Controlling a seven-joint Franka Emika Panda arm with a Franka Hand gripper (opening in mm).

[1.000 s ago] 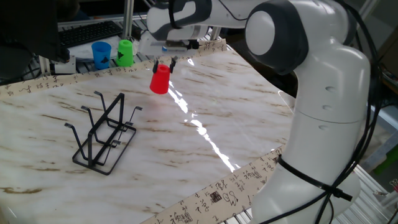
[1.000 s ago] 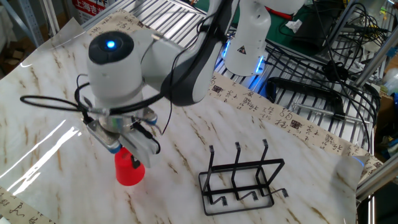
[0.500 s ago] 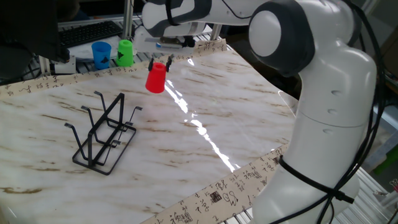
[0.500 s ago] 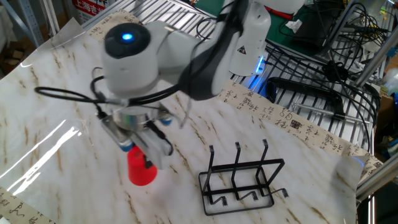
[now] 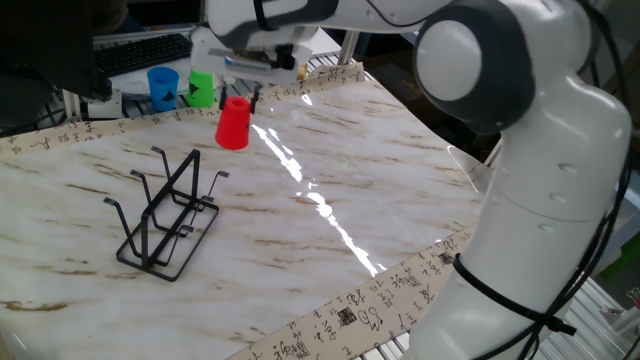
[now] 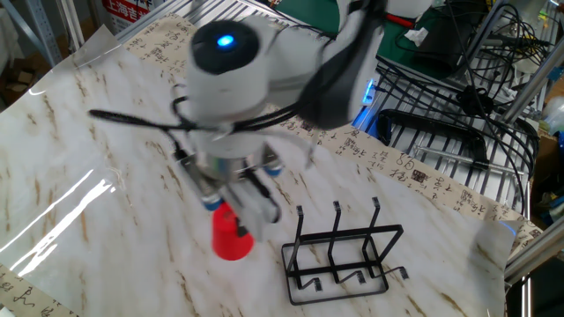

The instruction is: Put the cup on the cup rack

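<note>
Cup [image 5: 233, 124] hangs upside down in the gripper [image 5: 243, 97], lifted clear of the table [image 5: 400, 190]; the jaws are closed narrow on its upturned base, one finger on each side, the wider mouth pointing down; in one fixed view the cup sits at about 1 o'clock from the rack [image 5: 165, 220], well apart from it, with bare marble between them; in the other fixed view the cup [image 6: 233, 238] shows just beside the rack [image 6: 344, 251], at its 9 o'clock, and the gripper [image 6: 231, 215] above it is blurred, so the finger contact is hard to make out there; the rack stands upright on its rectangular base, A-frame up, prongs turned upward with nothing hung on them; arm [image 5: 500, 110] reaches across from the 3 o'clock side of the table in one fixed view, its white links filling the right edge; a blue cup [image 5: 161, 87] and a green cup [image 5: 202, 85] stand side by side at the table's far edge, at about 11 o'clock from the red one, the green one nearer to it; a dark keyboard [image 5: 140, 52] lies behind them; a bright streak of glare runs across the marble below the cup
</note>
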